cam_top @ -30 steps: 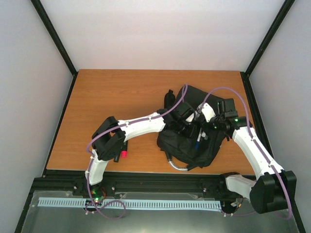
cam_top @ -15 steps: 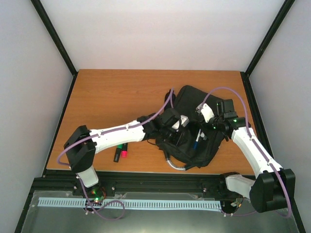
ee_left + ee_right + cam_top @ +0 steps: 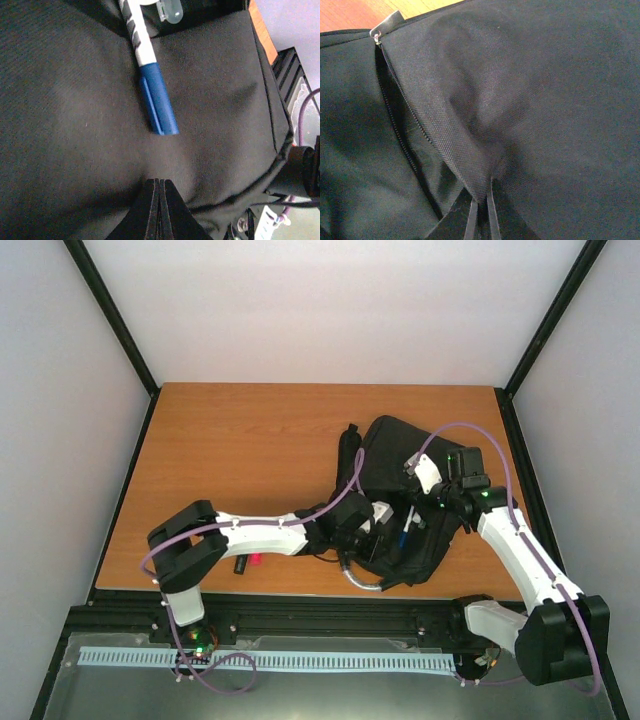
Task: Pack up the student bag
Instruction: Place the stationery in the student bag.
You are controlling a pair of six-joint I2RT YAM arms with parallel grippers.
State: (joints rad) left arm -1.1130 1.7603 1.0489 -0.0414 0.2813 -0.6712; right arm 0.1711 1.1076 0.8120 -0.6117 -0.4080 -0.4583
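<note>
Right wrist: your right fingers (image 3: 470, 222) clamp the student bag (image 3: 545, 100) flap; left fingers (image 3: 150, 210) together, empty. Probably fetch the marker (image 3: 247, 561) next.

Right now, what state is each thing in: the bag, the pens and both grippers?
student bag, lying on the table, zipper open
blue-capped marker, capped, lying on the student bag
pink-tipped pen, lying on the table
left gripper, shut, nothing held
right gripper, shut on a fold of the student bag
</note>
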